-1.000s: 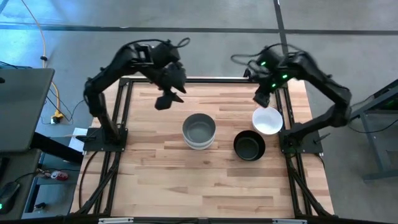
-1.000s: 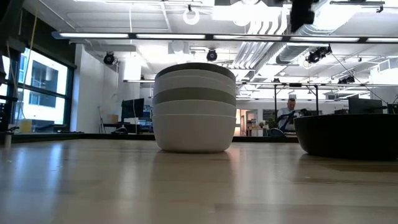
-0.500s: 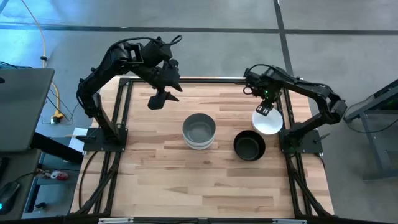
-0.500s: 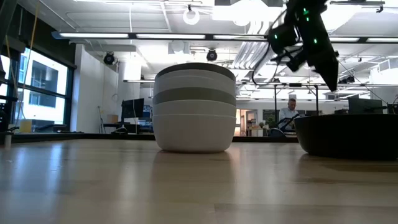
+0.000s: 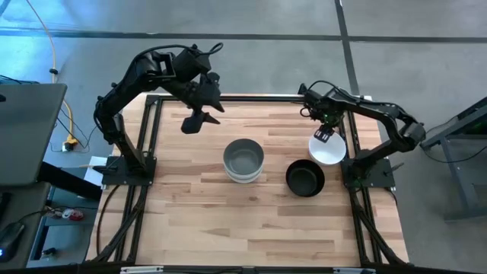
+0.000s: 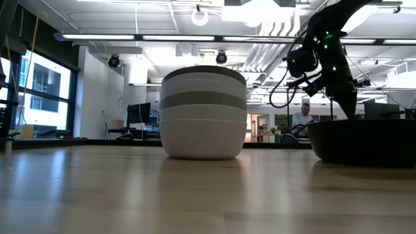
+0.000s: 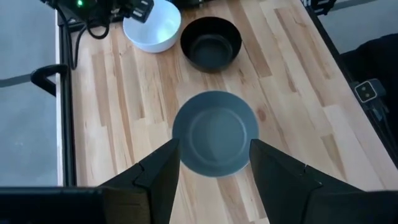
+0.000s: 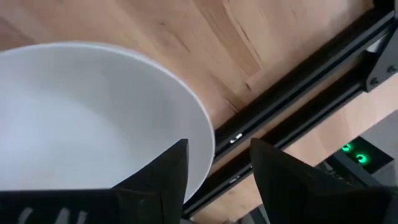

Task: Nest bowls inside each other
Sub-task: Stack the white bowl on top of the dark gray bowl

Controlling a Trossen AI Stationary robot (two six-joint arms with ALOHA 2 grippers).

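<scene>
A nested stack of bowls (image 5: 243,159) with a grey one on top stands mid-table, also seen in the low view as stack (image 6: 203,114) and in the left wrist view as stack (image 7: 214,127). To its right sit a black bowl (image 5: 305,179) and a single white bowl (image 5: 329,151). My right gripper (image 5: 323,135) is low at the white bowl's far rim (image 8: 202,134), open, with one finger over the bowl's inside and one outside; I cannot tell whether they touch. My left gripper (image 5: 199,120) hangs open, high above the table's far left part.
Bare wood lies in front of the bowls toward the near edge. A black frame rail (image 8: 292,93) runs close to the right of the white bowl at the table's right side. In the low view the black bowl (image 6: 364,140) hides the white one; a person sits far off in the room.
My right gripper has come down and toward the near edge, onto the white bowl's far rim. My left gripper has drawn a little toward the table's left and then kept still. The bowls have not moved.
</scene>
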